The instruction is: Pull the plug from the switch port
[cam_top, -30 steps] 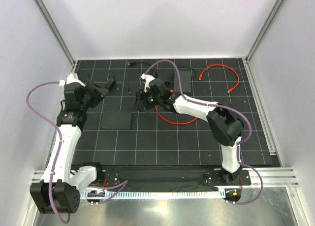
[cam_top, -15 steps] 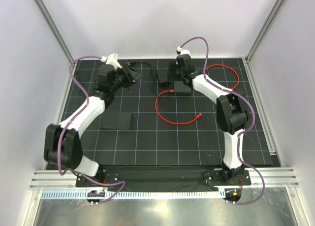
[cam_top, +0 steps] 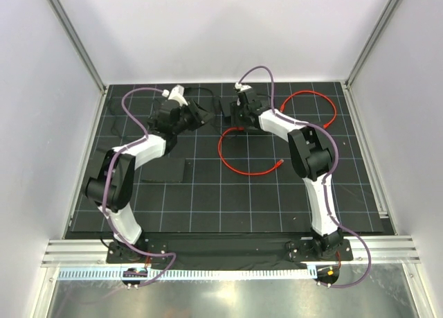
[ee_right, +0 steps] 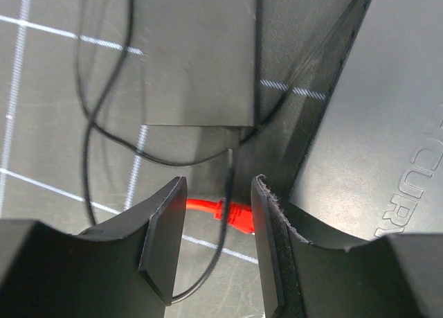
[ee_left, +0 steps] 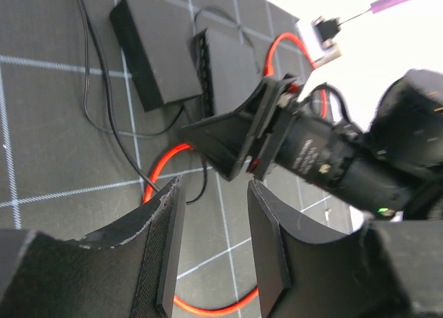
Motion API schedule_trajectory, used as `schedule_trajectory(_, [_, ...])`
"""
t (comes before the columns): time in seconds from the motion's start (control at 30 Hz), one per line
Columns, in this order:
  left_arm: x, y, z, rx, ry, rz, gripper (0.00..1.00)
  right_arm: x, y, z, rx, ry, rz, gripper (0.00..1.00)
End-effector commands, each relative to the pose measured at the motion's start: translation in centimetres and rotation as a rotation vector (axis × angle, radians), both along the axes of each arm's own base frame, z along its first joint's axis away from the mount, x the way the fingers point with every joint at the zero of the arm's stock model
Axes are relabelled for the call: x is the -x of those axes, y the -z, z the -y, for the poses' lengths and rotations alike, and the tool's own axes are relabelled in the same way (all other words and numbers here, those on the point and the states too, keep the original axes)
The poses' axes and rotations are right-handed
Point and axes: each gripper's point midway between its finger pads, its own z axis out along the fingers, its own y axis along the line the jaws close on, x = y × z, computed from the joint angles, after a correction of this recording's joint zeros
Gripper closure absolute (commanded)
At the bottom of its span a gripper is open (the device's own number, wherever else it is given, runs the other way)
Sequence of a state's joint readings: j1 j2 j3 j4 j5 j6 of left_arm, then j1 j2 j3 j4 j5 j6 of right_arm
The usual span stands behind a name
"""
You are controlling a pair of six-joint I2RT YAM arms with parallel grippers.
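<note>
as both arms reach to the far side of the black gridded mat (cam_top: pixel 228 200), the left gripper (ee_left: pixel 214 186) hangs above the mat with its fingers (ee_left: pixel 163 249) spread apart and nothing between them. the right gripper (ee_right: pixel 217 183) points down near it; in the top view the two are close but not touching. its fingers (ee_right: pixel 166 242) are also parted. the red plug (ee_right: pixel 232 212) shows in the gap, lower than the pads, and i cannot see that they press on it. the plug is the end of the red cable (ee_left: pixel 161 159), which makes a loop on the mat. the switch (ee_left: pixel 232 62) is a flat black box with a row of ports on one edge, just beside the right gripper. whether the plug sits in a port i cannot tell. a thin black cable (ee_right: pixel 90 103) runs over the mat near the plug. a flat black pad (cam_top: pixel 164 170) lies beside the left arm.
</note>
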State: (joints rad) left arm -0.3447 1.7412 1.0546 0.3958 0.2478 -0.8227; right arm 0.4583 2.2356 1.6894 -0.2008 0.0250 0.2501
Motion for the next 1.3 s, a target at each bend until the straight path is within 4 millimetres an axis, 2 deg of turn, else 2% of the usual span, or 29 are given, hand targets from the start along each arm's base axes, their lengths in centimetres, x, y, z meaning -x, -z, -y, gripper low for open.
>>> schedule_trajectory(0.0, [-0.5,0.8,1.3,0.016,0.034,0.030,0.56,-1.5,-2.7,-0.6,-0.020,-0.017,0.058,0.52])
schedule_trajectory(0.07, [-0.4,0.9,1.9,0.031,0.053,0.033,0.56,-1.6,-2.3,-0.7,-0.017,-0.016,0.049,0.57])
schedule_trajectory(0.13, [-0.4,1.0,2.3,0.035,0.058,0.030,0.57,-1.5,-2.3,-1.6,-0.058,-0.053,0.042,0.59])
schedule_trajectory(0.23, [-0.3,1.1,2.1,0.030,0.053,0.030,0.57,-1.6,-2.2,-2.5,-0.091,-0.067,0.037,0.72])
schedule_trajectory(0.27, [-0.3,1.2,2.1,0.027,0.050,0.026,0.57,-1.7,-2.3,-2.8,-0.103,-0.068,0.038,0.81])
schedule_trajectory(0.33, [-0.4,1.4,2.0,0.016,0.046,0.022,0.57,-1.7,-1.7,-3.6,-0.131,-0.092,0.016,0.88])
schedule_trajectory(0.4, [-0.4,1.6,2.0,0.011,0.044,0.018,0.57,-2.0,-2.2,-4.5,-0.153,-0.097,0.018,0.97])
schedule_trajectory(0.57, [-0.6,2.0,1.8,-0.001,0.035,0.012,0.57,-0.5,-3.5,-9.3,-0.236,-0.182,0.033,0.99])
schedule_trajectory(0.63, [-0.6,2.2,1.9,-0.008,0.038,0.004,0.58,-0.3,-4.3,-10.5,-0.256,-0.212,0.040,0.99])
schedule_trajectory(0.7, [-0.6,2.3,1.9,-0.012,0.039,0.003,0.58,-0.8,-4.2,-9.6,-0.213,-0.158,0.054,0.98])
schedule_trajectory(0.73, [-0.6,2.2,1.8,-0.012,0.038,0.003,0.58,-0.6,-3.7,-8.9,-0.187,-0.143,0.050,0.91])
schedule_trajectory(0.77, [-0.7,2.2,1.8,-0.015,0.037,0.005,0.58,-0.7,-4.7,-8.4,-0.172,-0.132,0.077,0.76])
schedule_trajectory(0.83, [-0.7,2.3,1.7,-0.018,0.036,0.003,0.58,-0.5,-4.6,-7.3,-0.120,-0.129,0.092,0.70])
schedule_trajectory(0.87, [-0.7,2.3,1.7,-0.017,0.037,0.003,0.58,-0.5,-5.2,-6.8,-0.104,-0.115,0.101,0.68])
schedule_trajectory(0.93, [-0.7,2.5,1.8,-0.016,0.040,0.000,0.58,-0.7,-4.5,-4.3,0.007,-0.043,0.106,0.67])
schedule_trajectory(1.0, [-0.7,2.9,1.9,-0.016,0.042,-0.006,0.58,-0.8,-4.5,-2.1,0.089,0.028,0.116,0.61])
schedule_trajectory(1.13, [-0.6,2.9,2.1,-0.010,0.051,-0.010,0.57,-1.1,-5.5,-0.6,0.135,0.046,0.155,0.53])
schedule_trajectory(1.27, [-0.6,3.0,1.8,-0.011,0.037,-0.012,0.51,-1.5,-5.1,0.0,0.119,0.047,0.143,0.53])
